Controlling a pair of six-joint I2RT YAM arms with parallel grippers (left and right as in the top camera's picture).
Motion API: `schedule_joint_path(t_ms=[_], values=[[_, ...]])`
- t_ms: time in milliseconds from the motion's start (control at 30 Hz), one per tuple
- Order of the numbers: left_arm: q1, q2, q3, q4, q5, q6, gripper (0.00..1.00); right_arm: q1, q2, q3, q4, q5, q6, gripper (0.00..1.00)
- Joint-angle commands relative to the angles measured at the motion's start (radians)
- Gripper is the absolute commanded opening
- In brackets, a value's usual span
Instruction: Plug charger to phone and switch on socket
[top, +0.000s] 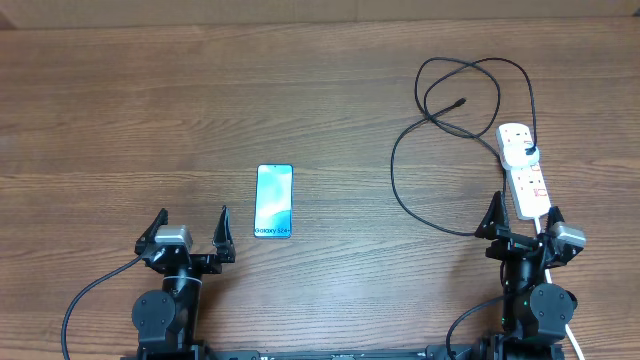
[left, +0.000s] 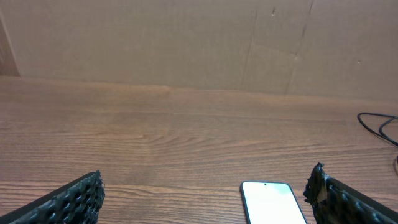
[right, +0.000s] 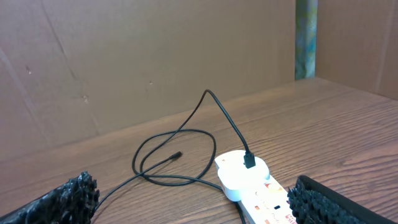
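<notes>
Over on the left, the left gripper (top: 193, 213) hovers well above the near edge of the wood-grain table (top: 120, 120), claw spread wide with nothing between the fingers (left: 68, 202). Just to its right and a touch further out lies the phone (top: 273, 201), flat on the table, light blue screen up, with the "Galaxy S24+" lettering at its near end. In the left wrist view the phone's top edge peeks in beside the right-hand finger, apart from it, with a cardboard wall (left: 155, 43) behind the table.

Moving across the middle, bare wood, and then the charger (top: 393, 165): a thin black cable looping in big loose curls on the right half of the table, well apart from the phone. Its small plug tip (top: 461, 102) lies free on the wood inside the loops, connected to nothing. The cable's other end, a black plug (right: 249, 160), stands pushed into the far end of the socket (top: 525, 170).

That white power strip runs toward the right gripper (top: 523, 205), and from above its near end sits in the gap between the fingers. This claw is wide too, gripping nothing; whether a finger touches the strip, I can't tell.
</notes>
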Motion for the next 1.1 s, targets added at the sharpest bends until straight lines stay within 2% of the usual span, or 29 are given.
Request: schedule_joint_path(t_ms=[0, 833, 1067], values=[[0.01, -0.011, -0.003, -0.003, 0.008, 0.027, 1.0, -0.002, -0.008, -0.011, 0.003, 0.002, -0.005, 1.0], [0.01, -0.01, -0.003, -0.003, 0.008, 0.027, 1.0, -0.002, -0.008, -0.011, 0.003, 0.002, -0.005, 1.0], [0.01, -0.011, -0.003, -0.007, -0.045, 0.027, 1.0, -0.002, -0.008, -0.011, 0.003, 0.002, -0.005, 1.0]])
